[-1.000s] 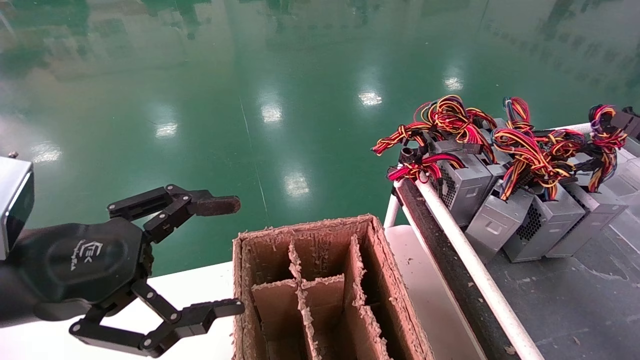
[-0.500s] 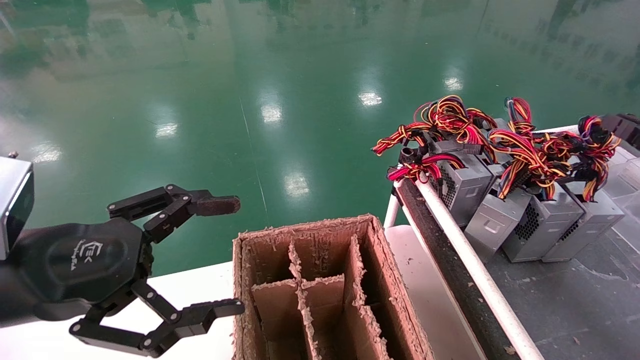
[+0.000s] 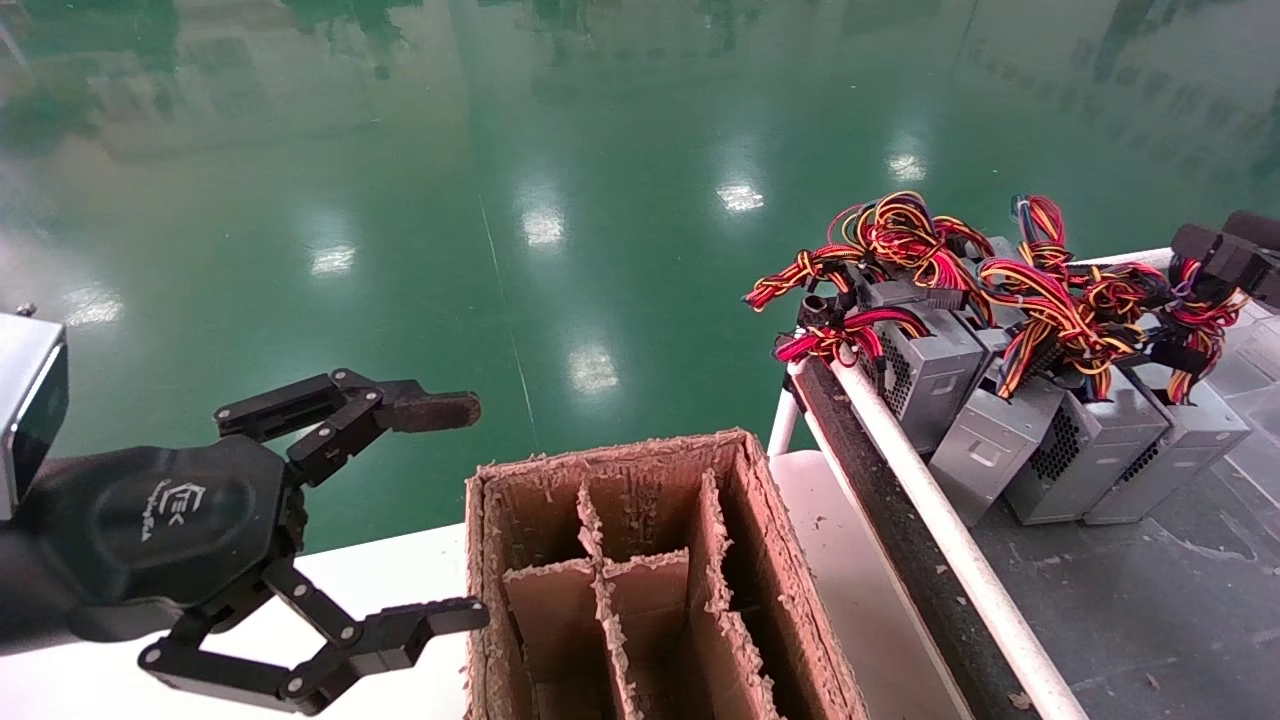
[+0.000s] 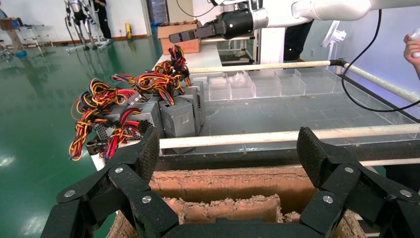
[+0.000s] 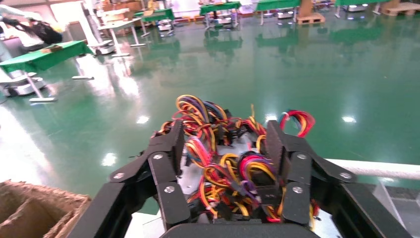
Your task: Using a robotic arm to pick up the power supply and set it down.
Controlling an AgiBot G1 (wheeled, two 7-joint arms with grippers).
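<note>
1. Nearest, the left gripper (image 3: 400,520) hangs idle above the white table (image 3: 420,570), its jaws spread wide and empty, just beside the brown cardboard box (image 3: 640,580) with its paper dividers.
2. Beyond the box, a white rail (image 3: 940,540) edges a dark tray (image 3: 1150,600). Four grey power supplies lean there in a tight row, each with its own bundle of red, yellow and black wires; more may be hidden.
3. Farthest, the right gripper (image 5: 225,163) reaches over the row's far end. Its fingers stand apart around a wire bundle (image 5: 233,171), gripping nothing.
4. The power supply (image 3: 1175,440) at that end looks to be the one it has just set down. For any later pick, the fingers should probably sink past the loose wires and close on the metal case, since wires alone may slip or drag neighbouring units.
</note>
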